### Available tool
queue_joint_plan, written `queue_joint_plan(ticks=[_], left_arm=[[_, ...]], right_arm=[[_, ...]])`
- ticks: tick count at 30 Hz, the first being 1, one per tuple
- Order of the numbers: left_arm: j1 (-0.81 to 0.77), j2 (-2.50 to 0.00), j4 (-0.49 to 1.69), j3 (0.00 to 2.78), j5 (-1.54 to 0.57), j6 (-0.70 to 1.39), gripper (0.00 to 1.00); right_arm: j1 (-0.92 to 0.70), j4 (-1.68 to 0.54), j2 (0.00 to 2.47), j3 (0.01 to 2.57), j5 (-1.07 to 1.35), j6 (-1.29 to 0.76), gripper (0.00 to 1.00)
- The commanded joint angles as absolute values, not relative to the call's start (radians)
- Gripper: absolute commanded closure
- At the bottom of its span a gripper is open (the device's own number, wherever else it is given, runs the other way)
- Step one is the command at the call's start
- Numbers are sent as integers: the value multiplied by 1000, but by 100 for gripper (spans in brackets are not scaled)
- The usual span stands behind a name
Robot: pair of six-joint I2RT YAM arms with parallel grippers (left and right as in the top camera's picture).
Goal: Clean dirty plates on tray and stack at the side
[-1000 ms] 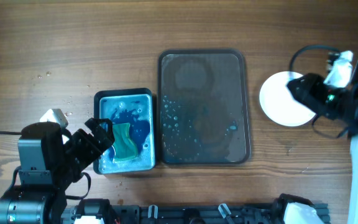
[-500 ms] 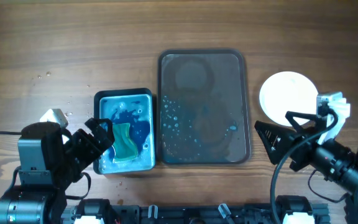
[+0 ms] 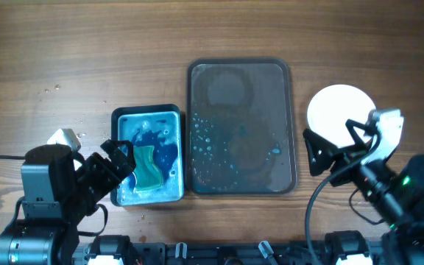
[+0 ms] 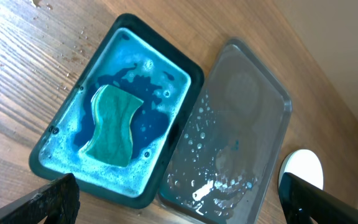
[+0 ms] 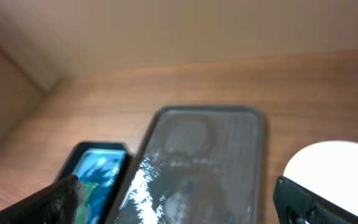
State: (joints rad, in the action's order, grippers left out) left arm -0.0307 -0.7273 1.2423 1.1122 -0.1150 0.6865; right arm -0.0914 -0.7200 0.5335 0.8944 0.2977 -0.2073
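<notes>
All plates (image 3: 338, 110) are left stacked right of the tray (image 3: 240, 63), the right gripper (image 3: 330, 145) is withdrawn, jaws apart like those of the left gripper (image 4: 176, 186): cleaning is judged done.

no readable text, no labels, no brands, no numbers anywhere

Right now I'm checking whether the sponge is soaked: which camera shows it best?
Left wrist: the green sponge lies whole and close in the basin's blue water. Overhead shows it too, but smaller. Right wrist catches only a blurred corner of the basin, too blurred to make out the sponge.
</notes>
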Motion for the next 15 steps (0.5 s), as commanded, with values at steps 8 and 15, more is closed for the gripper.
queue_joint_plan(ticks=[8,15], left_arm=[[-30,-727,1239,1121,-126,685,0],[-30,-727,1239,1121,-126,685,0]], right_arm=[[-98,-441,33,300,202,-229,0],[-96,-68,3,84,202,-247,0]])
